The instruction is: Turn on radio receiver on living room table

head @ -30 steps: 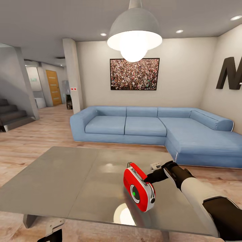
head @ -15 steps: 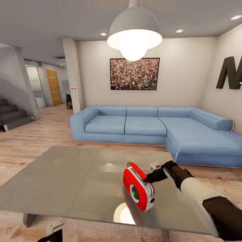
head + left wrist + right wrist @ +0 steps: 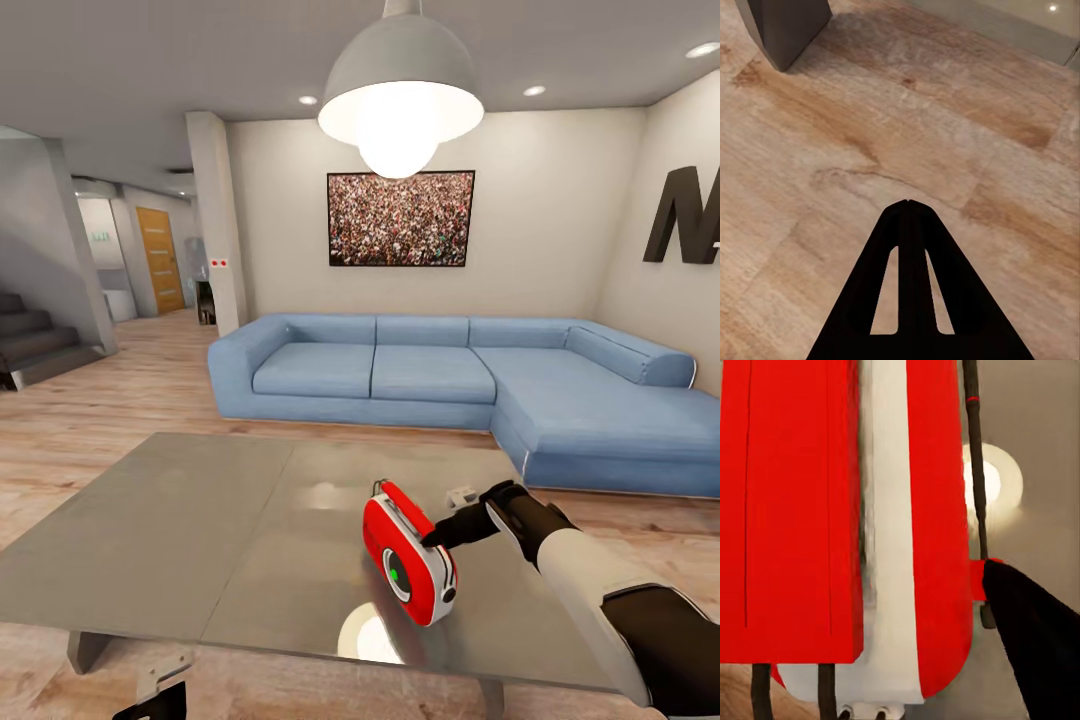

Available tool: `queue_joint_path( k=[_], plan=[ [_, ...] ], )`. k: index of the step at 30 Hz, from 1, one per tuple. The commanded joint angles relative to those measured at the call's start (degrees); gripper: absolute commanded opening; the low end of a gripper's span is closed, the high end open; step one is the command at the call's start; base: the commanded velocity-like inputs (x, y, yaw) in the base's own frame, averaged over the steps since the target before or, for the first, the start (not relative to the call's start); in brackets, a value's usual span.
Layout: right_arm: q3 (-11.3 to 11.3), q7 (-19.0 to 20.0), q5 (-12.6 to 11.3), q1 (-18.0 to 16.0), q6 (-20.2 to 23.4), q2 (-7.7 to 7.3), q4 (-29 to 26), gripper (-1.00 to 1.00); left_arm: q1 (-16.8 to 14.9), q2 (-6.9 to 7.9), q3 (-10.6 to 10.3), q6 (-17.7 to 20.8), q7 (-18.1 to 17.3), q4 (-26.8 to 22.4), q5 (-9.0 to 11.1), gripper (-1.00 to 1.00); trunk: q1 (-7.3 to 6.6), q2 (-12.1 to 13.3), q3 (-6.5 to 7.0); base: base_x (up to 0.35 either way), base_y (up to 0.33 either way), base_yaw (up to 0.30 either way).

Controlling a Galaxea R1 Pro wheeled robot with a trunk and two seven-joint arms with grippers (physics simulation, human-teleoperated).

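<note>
Radio receiver [image 3: 408, 553]: stood on the surface [image 3: 200, 540], touching the right fingers [image 3: 432, 537].
Right fingers: spread could not be told.
Left fingers [image 3: 909, 204]: pressed together.
Risk: a hard push might tip it.

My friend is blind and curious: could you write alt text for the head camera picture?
A robot's right pincer touches the back of a small red radio receiver standing on a glossy grey coffee table. Behind stands a long light-blue sofa, under a lit dome lamp and a crowd picture.
</note>
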Motion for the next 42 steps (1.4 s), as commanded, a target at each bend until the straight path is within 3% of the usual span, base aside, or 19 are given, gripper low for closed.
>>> queue_joint_path(
  k=[1, 17, 42],
  plan=[
    [0.0, 0.0, 0.1, 0.0, -0.1, -0.01, 0.0, 1.00, 0.0, 0.00, 0.0, 0.0, 0.0, 0.0, 0.0, -1.00, 0.00, 0.0, 0.00, 0.000, 0.000, 0.000],
    [0.0, -0.1, 0.2, 0.0, -0.1, 0.03, 0.1, 1.00, 0.0, 0.39, -0.1, 0.0, 0.0, 0.0, 0.0, -1.00, 0.00, 0.0, 0.00, 0.000, 0.000, 0.000],
    [0.0, -0.1, 0.2, 0.0, -0.3, 0.07, 0.1, 1.00, 0.0, 0.68, -0.3, -0.1, 0.0, 0.1, -0.7, -1.00, -5.49, 10.0, 4.49, 0.000, 0.000, 0.000]
  ],
)
